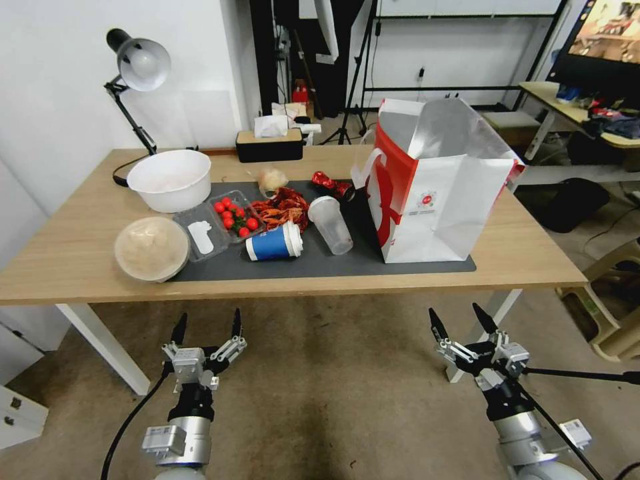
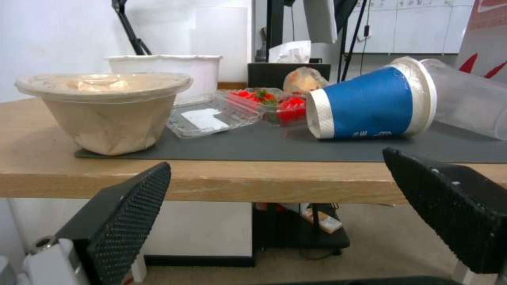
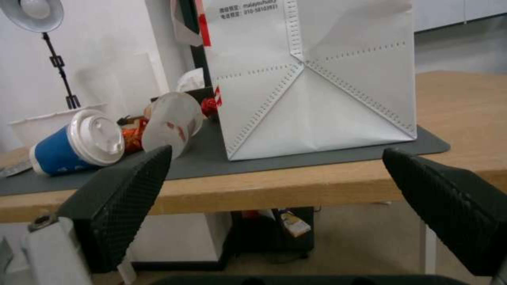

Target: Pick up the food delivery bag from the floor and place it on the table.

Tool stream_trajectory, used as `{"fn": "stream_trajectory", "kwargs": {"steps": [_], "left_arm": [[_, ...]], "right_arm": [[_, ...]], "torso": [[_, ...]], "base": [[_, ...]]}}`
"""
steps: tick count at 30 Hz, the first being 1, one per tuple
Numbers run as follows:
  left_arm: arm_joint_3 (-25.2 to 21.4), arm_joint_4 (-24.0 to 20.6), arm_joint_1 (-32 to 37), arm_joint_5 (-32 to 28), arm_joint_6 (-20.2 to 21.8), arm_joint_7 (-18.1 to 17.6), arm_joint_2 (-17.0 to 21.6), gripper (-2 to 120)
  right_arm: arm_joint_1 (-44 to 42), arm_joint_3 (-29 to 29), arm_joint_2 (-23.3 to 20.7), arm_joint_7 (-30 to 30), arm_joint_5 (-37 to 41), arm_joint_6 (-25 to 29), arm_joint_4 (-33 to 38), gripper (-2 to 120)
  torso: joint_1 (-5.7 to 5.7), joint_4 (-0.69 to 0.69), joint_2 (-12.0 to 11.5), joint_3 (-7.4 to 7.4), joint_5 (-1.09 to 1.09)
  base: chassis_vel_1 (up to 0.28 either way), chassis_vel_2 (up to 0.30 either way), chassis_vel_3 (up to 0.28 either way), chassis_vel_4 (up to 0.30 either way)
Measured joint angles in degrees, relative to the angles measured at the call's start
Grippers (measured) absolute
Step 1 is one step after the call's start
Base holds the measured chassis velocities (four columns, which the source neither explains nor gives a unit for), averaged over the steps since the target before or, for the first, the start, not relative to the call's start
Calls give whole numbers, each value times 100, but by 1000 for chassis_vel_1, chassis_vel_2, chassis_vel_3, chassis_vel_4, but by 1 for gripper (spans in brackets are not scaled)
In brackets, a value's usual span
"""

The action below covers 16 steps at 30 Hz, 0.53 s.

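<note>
Head view: the left gripper [image 1: 207, 323] and right gripper [image 1: 457, 315] hang empty, fingers spread, before the table [image 1: 67, 253]. Upright, mouth upward, the food delivery bag [image 1: 437, 187] stands on the grey mat [image 1: 320, 263], right end, above bare floor [image 1: 320, 373].

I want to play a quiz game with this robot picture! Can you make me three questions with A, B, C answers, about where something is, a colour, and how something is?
1. Where is the food delivery bag?
A. On the floor
B. On the table
C. In a gripper

2. What colour is the paper cup?
A. Blue
B. Green
C. Yellow

3. How is the clear plastic cup?
A. Standing upright
B. Lying on its side
C. Stacked in the bowl

Answers:
1 B: the bag stands upright on the dark mat on the table.
2 A: blue body, white lid.
3 B: it lies tipped over beside the blue cup.
</note>
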Motion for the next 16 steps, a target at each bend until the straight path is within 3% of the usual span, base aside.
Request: {"fn": "stream_trajectory", "kwargs": {"steps": [16], "left_arm": [[1, -8, 0, -1, 8, -5, -1, 100]], "right_arm": [[1, 1, -4, 2, 6, -4, 7, 100]], "torso": [[0, 0, 0, 0, 0]], "base": [[0, 0, 0, 0]]}}
